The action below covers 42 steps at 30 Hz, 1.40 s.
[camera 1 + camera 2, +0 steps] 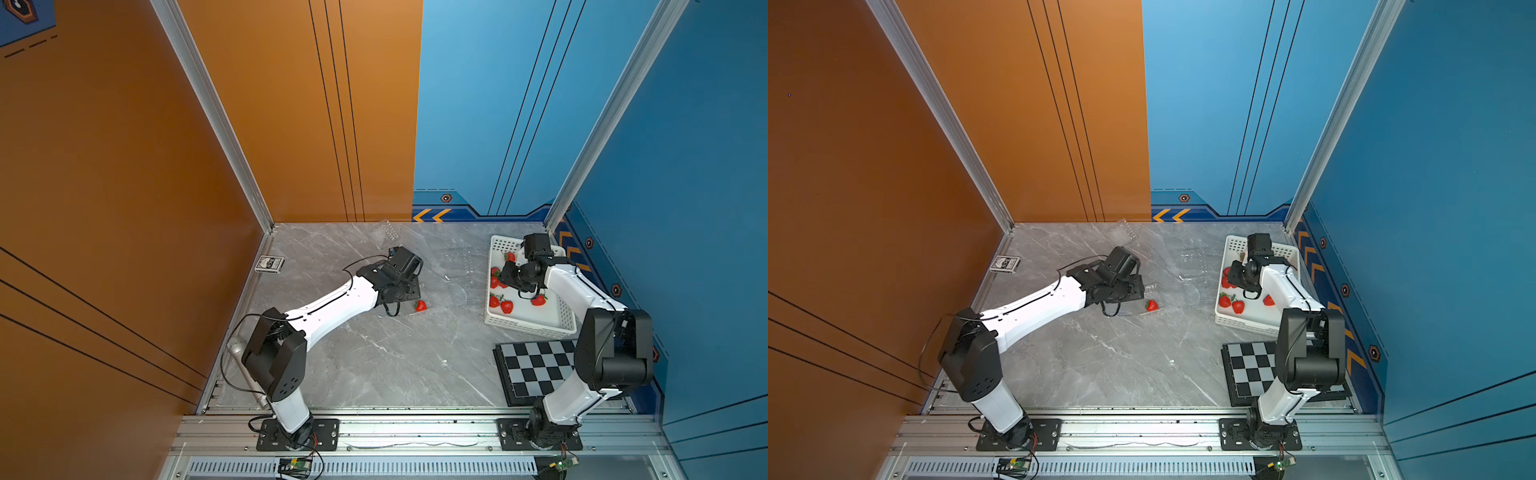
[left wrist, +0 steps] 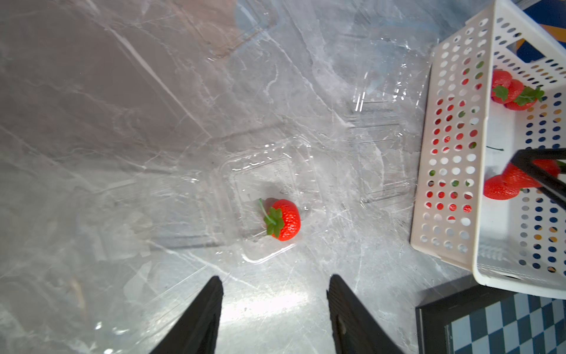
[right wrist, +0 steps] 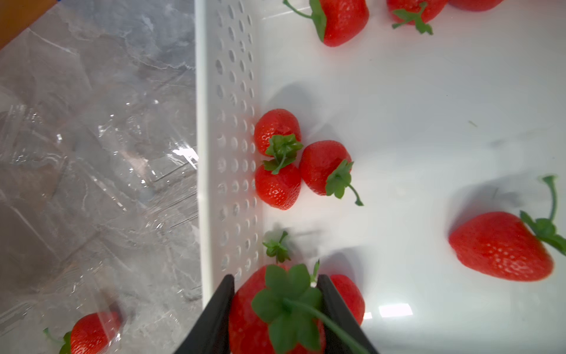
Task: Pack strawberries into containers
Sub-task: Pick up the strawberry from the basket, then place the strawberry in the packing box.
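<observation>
Right gripper (image 3: 276,285) is partly closed on one strawberry (image 3: 245,325), jaws pressed to its sides, low inside the basket (image 1: 528,326) at 3 o'clock on the counter (image 1: 374,365) (12 o'clock = back wall). Cannot tell whether the fruit is off the basket floor. Left gripper (image 2: 274,280) hangs about half open and empty above the first container (image 2: 260,171), near counter centre. That container holds a single berry (image 2: 286,219), its lid lying flat open. Second container (image 2: 382,138) lies just beside the basket's 9 o'clock wall, and third container (image 1: 388,230) is at 12 o'clock by the back wall. Both look empty, though clear plastic is hard to read. At least eight loose strawberries (image 3: 277,187) lie in the basket. Judgement: early stage. One berry packed, one in hand, the bulk unpicked, two containers empty, no lid shut.
</observation>
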Available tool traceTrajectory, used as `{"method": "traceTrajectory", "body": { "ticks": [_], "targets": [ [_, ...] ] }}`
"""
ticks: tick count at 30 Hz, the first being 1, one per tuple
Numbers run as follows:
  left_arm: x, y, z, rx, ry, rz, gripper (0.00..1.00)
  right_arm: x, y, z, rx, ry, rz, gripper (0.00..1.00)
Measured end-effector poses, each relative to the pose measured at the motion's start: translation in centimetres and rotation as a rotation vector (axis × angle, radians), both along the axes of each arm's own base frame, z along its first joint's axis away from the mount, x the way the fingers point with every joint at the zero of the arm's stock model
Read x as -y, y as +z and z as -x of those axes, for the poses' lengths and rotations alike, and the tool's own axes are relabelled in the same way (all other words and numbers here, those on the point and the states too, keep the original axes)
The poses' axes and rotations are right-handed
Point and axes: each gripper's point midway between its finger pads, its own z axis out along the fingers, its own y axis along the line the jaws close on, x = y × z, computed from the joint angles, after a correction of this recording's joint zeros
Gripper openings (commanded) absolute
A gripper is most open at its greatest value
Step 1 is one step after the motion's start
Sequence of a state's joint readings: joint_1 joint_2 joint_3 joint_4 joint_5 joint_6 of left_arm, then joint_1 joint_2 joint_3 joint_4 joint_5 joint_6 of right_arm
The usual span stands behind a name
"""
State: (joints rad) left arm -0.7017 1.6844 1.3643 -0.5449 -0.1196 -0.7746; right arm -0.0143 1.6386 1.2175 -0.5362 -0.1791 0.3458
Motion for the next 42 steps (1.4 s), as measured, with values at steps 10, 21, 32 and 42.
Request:
{"method": "traceTrajectory", "body": {
  "ticks": [10, 21, 32, 42],
  "targets": [
    [-5.8, 0.9, 0.6, 0.025, 0.106, 0.0, 0.58, -10.3, 8.0, 0.1, 0.159, 0.223, -0.012, 0.24],
    [-9.8, -0.1, 2.4, 0.012, 0.173, -0.01, 0.59, -25.4, 2.0, 1.4, 0.021, 0.507, -0.022, 0.23],
    [-12.2, -1.2, 4.5, -0.005, 0.21, -0.014, 0.59, -28.4, -3.4, 1.3, -0.079, 0.494, -0.063, 0.23],
    [-12.5, -0.5, 5.1, 0.017, 0.214, 0.005, 0.59, -30.1, -4.9, 0.9, -0.081, 0.47, -0.11, 0.26]
  ]
}}
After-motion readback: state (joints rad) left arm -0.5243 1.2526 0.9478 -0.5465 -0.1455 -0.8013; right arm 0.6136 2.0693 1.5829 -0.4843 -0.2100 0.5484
